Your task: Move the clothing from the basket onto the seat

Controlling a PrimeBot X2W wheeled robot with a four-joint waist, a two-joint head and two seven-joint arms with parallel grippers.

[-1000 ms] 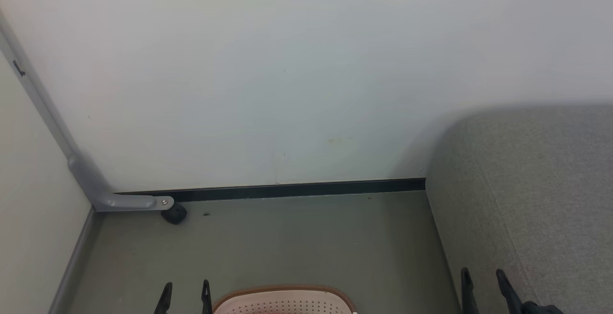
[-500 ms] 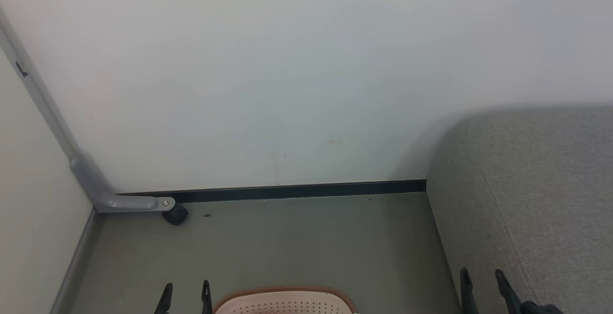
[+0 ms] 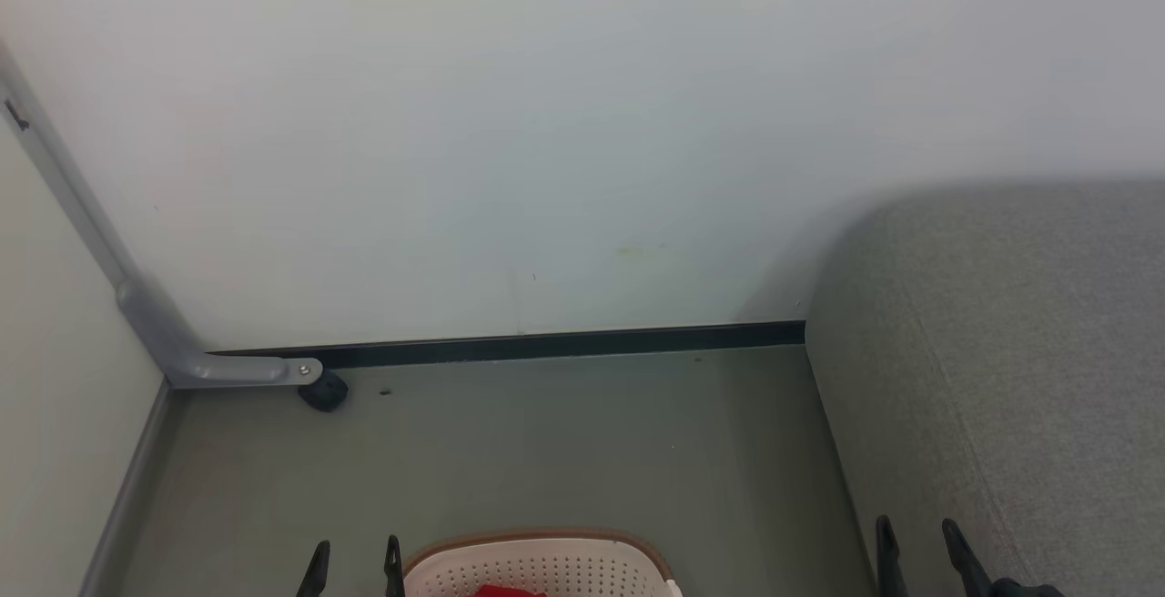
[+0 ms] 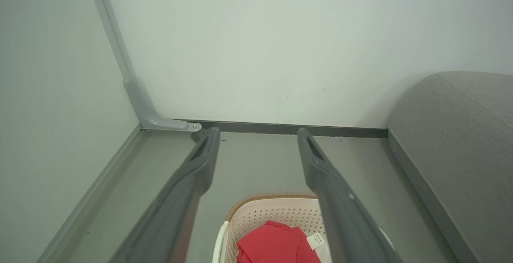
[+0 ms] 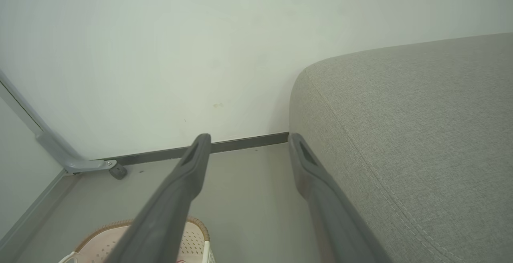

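Clothing (image 4: pixel 276 243), crumpled bright red with white label, in cream perforated basket (image 4: pixel 260 215), left claw (image 4: pixel 258 132) spread, right claw (image 5: pixel 247 138) spread

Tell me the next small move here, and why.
Probably lower the left gripper into the basket toward the clothing: its fingers stand apart, holding nothing, the red fabric lies in the basket below them, and none is on the visible seat yet.

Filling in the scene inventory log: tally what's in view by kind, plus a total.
basket: 1
red clothing heap: 1 (garment count unclear)
seat: 1
grippers: 2, left gripper and right gripper, both open
grey frame leg: 1
Total: 6
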